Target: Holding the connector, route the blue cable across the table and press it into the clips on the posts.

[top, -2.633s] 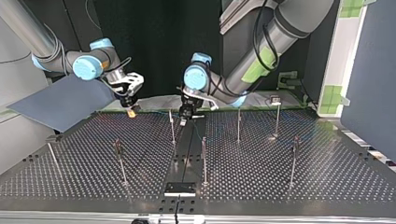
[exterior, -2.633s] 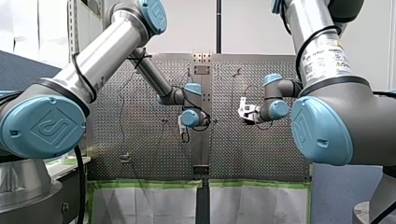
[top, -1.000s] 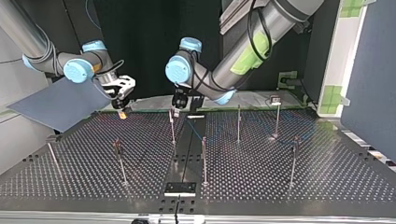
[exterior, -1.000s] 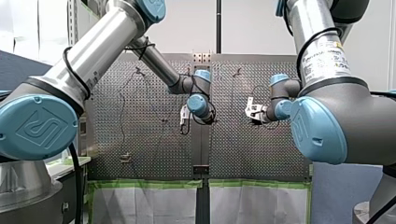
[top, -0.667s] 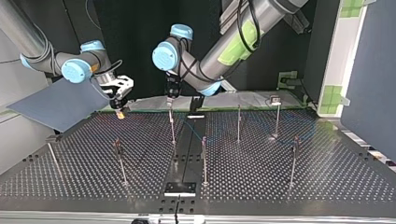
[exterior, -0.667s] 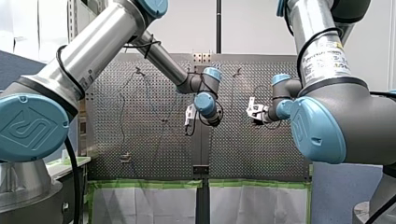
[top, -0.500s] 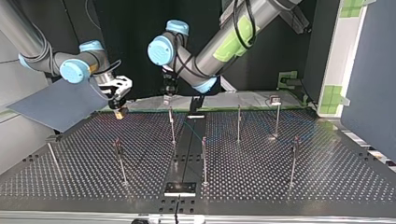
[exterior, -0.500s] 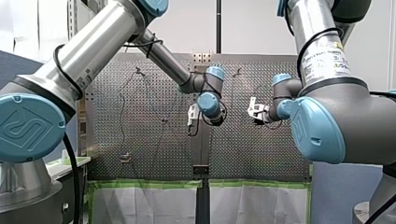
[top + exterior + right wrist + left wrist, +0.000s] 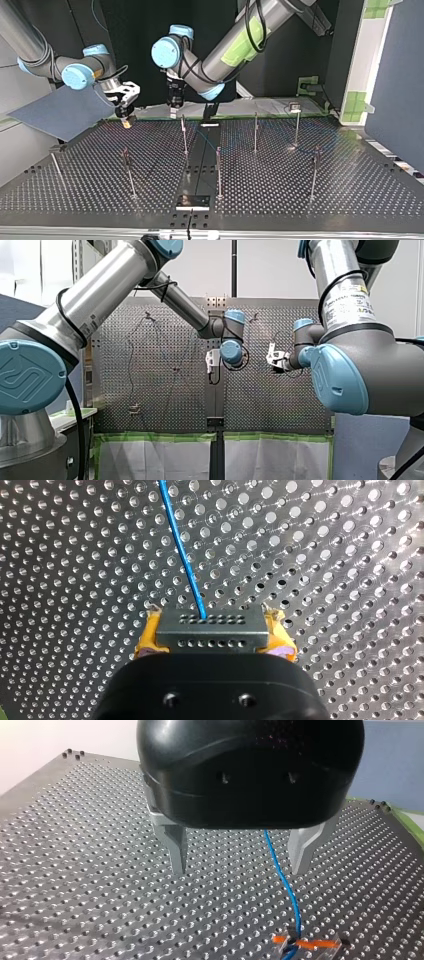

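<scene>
Over the perforated surface (image 9: 300, 170) our left claw (image 9: 239, 867) hangs with its metal fingers (image 9: 176, 847) apart. Our right claw (image 9: 211, 639), yellow-padded, is clamped on the grey connector (image 9: 210, 625) near the surface's arm-side edge, the blue cable (image 9: 182, 555) running out of it.

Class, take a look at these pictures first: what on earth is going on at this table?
Two robot arms are laying a blue cable over a perforated table set with thin posts. My right claw grips the grey connector at the cable's end between yellow pads. My left claw is open above the table and holds nothing. The cable shows between its metal fingers, leading to an orange clip. Which posts already hold the cable cannot be told.
</scene>
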You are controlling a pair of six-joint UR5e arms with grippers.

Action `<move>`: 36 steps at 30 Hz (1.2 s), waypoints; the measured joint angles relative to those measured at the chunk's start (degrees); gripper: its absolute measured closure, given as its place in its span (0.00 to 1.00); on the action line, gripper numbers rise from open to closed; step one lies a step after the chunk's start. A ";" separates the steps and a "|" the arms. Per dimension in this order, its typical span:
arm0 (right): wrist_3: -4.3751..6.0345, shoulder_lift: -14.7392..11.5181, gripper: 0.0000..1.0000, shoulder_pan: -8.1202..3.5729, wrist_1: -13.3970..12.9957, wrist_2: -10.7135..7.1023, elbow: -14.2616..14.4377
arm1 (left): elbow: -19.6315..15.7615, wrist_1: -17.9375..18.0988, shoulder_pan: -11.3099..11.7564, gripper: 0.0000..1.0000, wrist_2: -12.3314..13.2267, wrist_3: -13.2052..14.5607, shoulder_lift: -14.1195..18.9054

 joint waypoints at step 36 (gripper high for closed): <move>0.20 0.00 1.00 -0.01 0.01 -0.10 -0.01 | 12.08 -0.57 -1.08 0.00 -5.53 -2.36 -11.67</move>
